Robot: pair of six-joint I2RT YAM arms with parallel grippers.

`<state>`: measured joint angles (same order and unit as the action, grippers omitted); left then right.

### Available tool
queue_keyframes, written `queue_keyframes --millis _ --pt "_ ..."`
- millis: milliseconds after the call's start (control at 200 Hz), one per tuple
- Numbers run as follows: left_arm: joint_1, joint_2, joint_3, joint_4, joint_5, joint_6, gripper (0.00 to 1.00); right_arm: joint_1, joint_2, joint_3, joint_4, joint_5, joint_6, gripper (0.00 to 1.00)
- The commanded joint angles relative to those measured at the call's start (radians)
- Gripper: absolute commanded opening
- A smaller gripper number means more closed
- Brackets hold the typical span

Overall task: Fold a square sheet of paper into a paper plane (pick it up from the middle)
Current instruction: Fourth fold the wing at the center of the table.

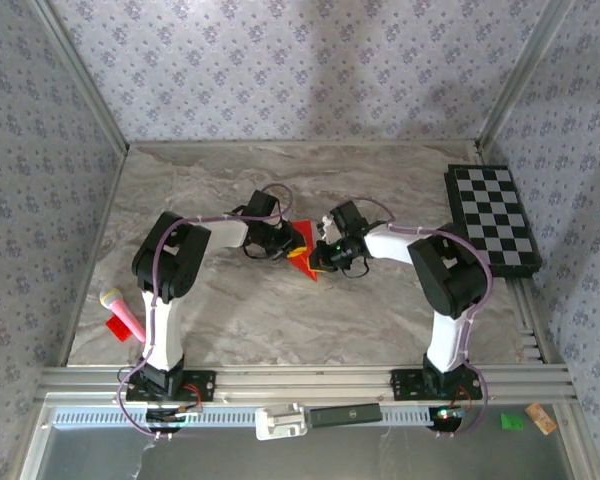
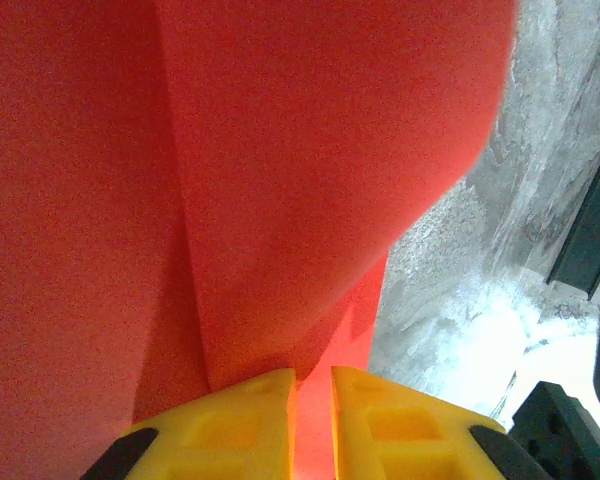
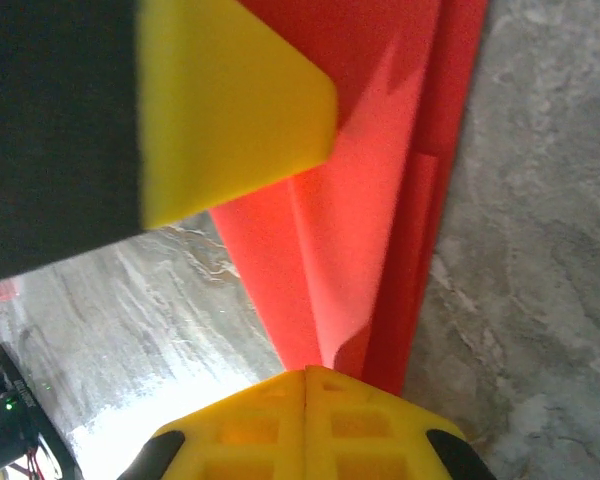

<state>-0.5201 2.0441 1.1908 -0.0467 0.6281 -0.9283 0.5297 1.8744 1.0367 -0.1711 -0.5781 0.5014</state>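
Observation:
The square sheet of paper [image 1: 302,250] is bright red and folded into a narrow, creased, pointed shape. It rests on the middle of the table between both grippers. My left gripper [image 1: 280,243] is on its left side. In the left wrist view its yellow fingers [image 2: 240,420] stand close together with red paper [image 2: 280,180] running between them. My right gripper [image 1: 326,256] is on the right side. In the right wrist view its fingertips [image 3: 306,372] are pressed together at the paper's narrow end [image 3: 350,260]. A left finger [image 3: 230,100] lies against the paper there.
A black-and-white chequered board [image 1: 493,220] lies at the table's right edge. A pink stick with a yellow head [image 1: 122,310] and a small red scrap [image 1: 118,326] lie at the front left. Patterned walls close in the table on three sides.

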Motion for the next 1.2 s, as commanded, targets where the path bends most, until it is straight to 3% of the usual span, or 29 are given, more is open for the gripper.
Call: queue_keyframes --millis 0,365,730,929,1194 --pt "-0.008 0.061 -0.01 -0.083 -0.054 -0.009 0.17 0.0 0.017 0.019 -0.041 0.016 -0.01 0.06" --pt "-0.005 0.037 0.011 -0.084 -0.036 -0.006 0.17 -0.002 0.044 -0.001 -0.094 0.064 -0.031 0.05" --pt "-0.021 -0.076 0.035 -0.065 -0.002 0.135 0.18 0.0 0.072 0.008 -0.193 0.102 -0.094 0.05" --pt "-0.046 -0.051 0.016 -0.051 0.019 0.17 0.15 0.0 0.083 0.017 -0.205 0.107 -0.098 0.05" --pt "-0.055 -0.005 0.04 -0.138 -0.048 0.207 0.14 -0.001 0.086 0.02 -0.227 0.119 -0.111 0.05"
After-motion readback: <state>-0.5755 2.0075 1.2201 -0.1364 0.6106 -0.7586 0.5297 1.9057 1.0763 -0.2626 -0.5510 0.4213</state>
